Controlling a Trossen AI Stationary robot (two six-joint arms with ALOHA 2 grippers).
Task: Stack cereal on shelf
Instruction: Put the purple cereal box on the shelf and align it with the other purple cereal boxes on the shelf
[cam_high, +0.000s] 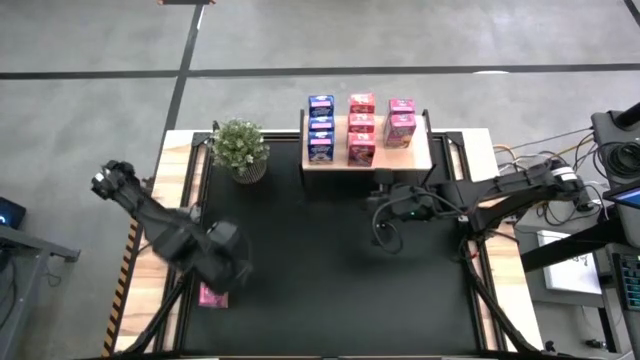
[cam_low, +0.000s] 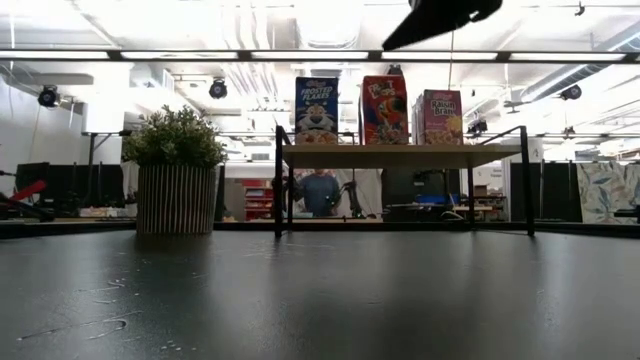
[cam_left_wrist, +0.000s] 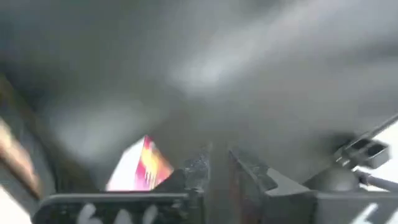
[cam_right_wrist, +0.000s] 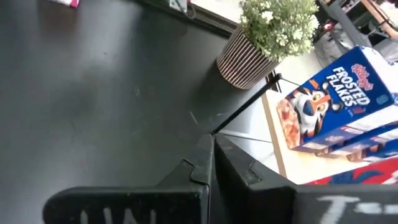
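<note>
Left gripper (cam_high: 222, 262) sits over the front-left of the table, right above a pink cereal box (cam_high: 213, 296) lying flat at the table's front-left edge. In the left wrist view its fingers look pressed together with nothing between them, and the pink box shows to the left of them; blur is heavy, so that read is tentative.

Potted plant (cam_high: 240, 148) stands at the back left, near the shelf's left end but apart from it.

Shelf (cam_high: 432, 150) at back centre holds eight boxes in three columns: three blue Frosted Flakes boxes (cam_high: 321, 128), three red boxes (cam_high: 362, 127), two pink Raisin Bran boxes (cam_high: 400, 120).

Right gripper (cam_high: 383, 212) hangs just in front of the shelf, fingers closed on nothing in its wrist view, table bare underneath.

Judgement: nearly done. Eight shelved, one visible box left. Pink column has the open slot at the front. Remaining: left arm grabs the last box and places it.
</note>
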